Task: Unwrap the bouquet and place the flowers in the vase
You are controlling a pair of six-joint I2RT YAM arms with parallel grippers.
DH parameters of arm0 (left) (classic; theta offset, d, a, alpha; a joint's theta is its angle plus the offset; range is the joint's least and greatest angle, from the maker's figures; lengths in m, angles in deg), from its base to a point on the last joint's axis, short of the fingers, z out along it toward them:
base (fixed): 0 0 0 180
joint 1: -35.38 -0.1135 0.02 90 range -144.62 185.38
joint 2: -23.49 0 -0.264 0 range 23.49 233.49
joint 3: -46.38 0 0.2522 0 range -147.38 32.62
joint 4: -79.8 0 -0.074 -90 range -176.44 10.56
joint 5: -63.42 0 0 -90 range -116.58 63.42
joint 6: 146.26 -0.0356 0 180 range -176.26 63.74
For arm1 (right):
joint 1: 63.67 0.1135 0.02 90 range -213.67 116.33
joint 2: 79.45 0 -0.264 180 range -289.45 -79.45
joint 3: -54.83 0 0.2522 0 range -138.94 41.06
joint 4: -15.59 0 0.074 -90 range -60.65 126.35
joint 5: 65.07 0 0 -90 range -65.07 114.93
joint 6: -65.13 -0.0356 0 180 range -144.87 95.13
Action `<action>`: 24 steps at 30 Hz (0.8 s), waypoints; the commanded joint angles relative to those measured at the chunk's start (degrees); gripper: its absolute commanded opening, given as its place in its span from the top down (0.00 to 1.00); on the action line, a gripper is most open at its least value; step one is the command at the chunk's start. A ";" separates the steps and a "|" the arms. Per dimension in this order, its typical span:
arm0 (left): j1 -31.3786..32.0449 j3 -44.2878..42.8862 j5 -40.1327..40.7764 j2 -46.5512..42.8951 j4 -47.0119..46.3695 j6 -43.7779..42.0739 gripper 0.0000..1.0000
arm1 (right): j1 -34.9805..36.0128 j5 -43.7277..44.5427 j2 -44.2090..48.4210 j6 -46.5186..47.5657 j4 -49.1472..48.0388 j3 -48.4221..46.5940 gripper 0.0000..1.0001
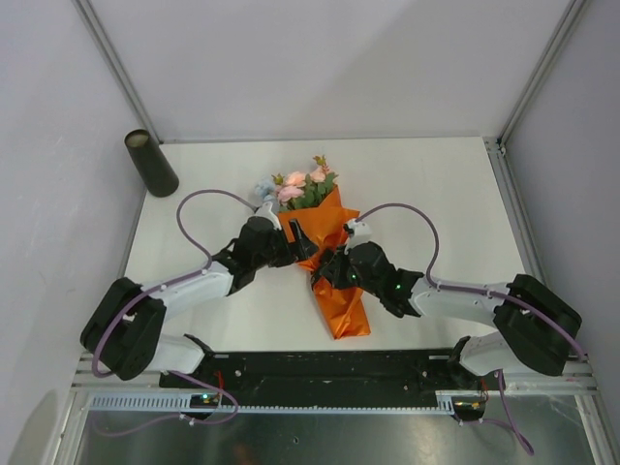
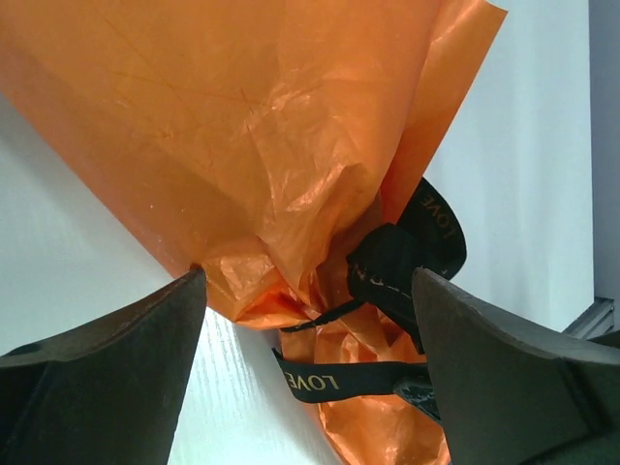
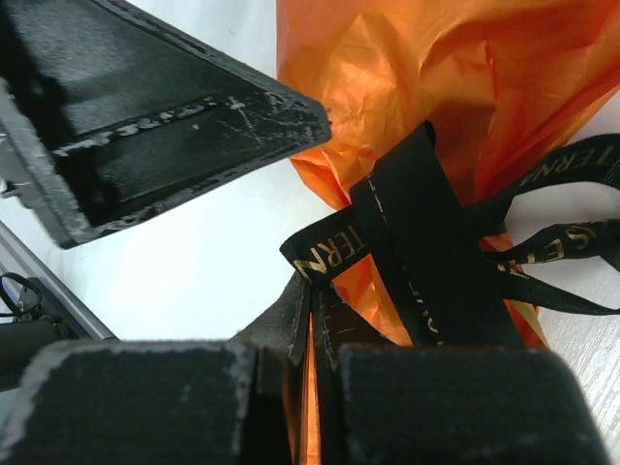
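free: table (image 1: 436,184) right of bouquet (image 1: 339,300) | blocked: vase (image 1: 150,163) far-left corner

The bouquet (image 1: 341,291) is wrapped in shiny, crinkled orange paper (image 2: 242,126). Its ribbon (image 3: 426,242) is black with gold lettering, "LOVE" among the words. The flowers (image 1: 298,186) are pink and pale blue over green leaves. The vase (image 1: 151,163) is matte dark grey-black, the tabletop (image 1: 436,184) white, the cables (image 1: 398,204) purple.
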 commanded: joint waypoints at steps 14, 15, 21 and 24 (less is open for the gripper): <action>0.94 -1.31 3.55 7.58 -7.25 0.19 0.21 | 1.44 3.14 5.04 -0.61 -2.61 2.04 1.00; 0.91 -1.28 3.55 7.78 -7.27 0.20 0.22 | 1.48 3.21 5.21 -0.62 -2.55 2.05 1.00; 0.93 -0.64 4.21 8.05 -7.36 0.15 0.28 | 1.45 3.62 8.48 -1.98 -1.47 2.39 1.00; 0.94 -0.53 4.25 8.58 -7.29 0.21 0.31 | 1.52 4.32 11.94 -3.18 0.05 2.45 1.00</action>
